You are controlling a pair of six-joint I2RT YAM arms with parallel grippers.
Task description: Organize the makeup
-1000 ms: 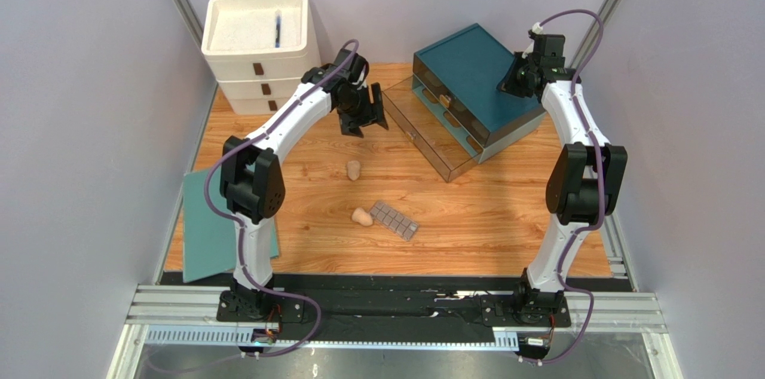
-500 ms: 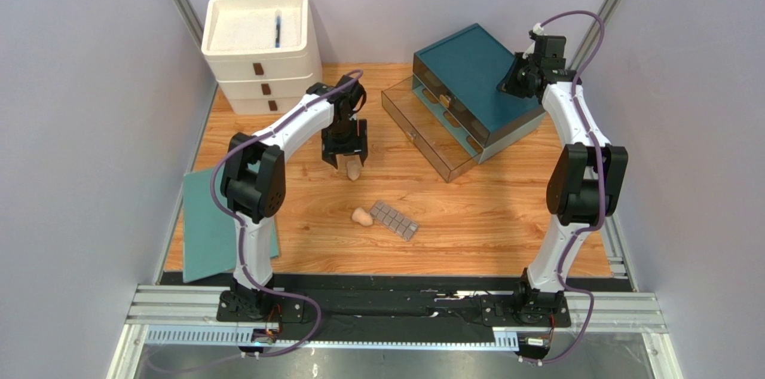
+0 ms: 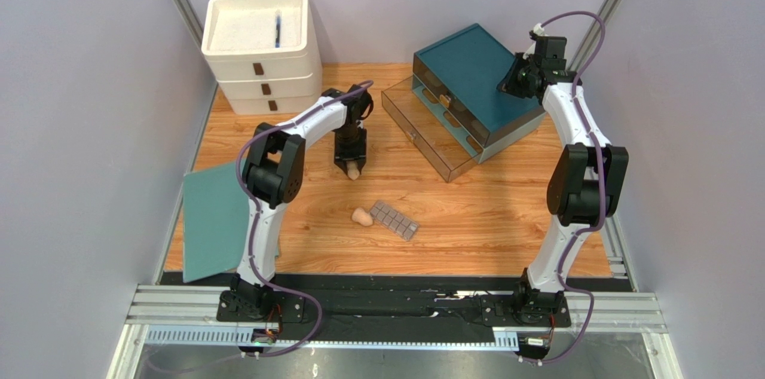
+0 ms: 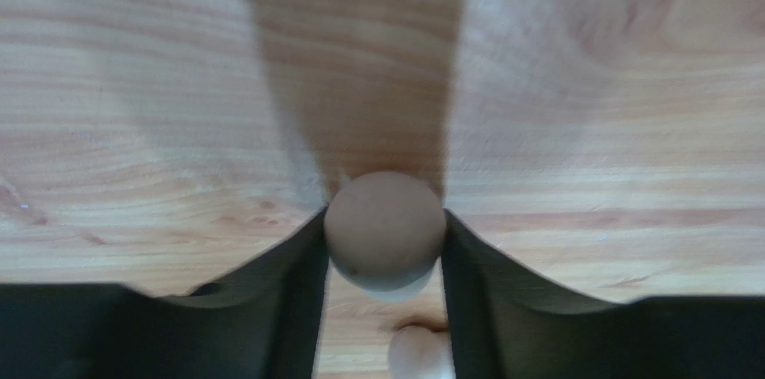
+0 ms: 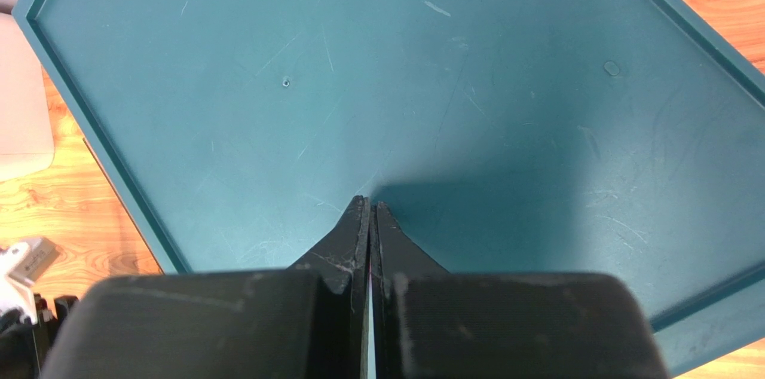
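Observation:
A beige egg-shaped sponge (image 3: 356, 171) stands on the wooden table in the middle. My left gripper (image 3: 351, 162) is right over it. In the left wrist view the sponge (image 4: 384, 234) sits between the fingertips (image 4: 314, 253), which touch both its sides. A second sponge (image 3: 361, 216) lies nearer me, beside the grey-brown gridded palette (image 3: 395, 220); it also shows in the left wrist view (image 4: 418, 354). My right gripper (image 3: 512, 83) is shut and empty above the teal lid (image 5: 377, 74). The tube and bottles are out of view.
A teal drawer unit (image 3: 469, 67) stands at the back right with a clear drawer (image 3: 420, 126) pulled out. A white stacked drawer unit (image 3: 259, 40) stands at the back left. A flat teal sheet (image 3: 214, 222) lies at the left edge.
My left gripper swung from near the clear drawer down to the middle sponge and closed in on it. The right arm has not moved.

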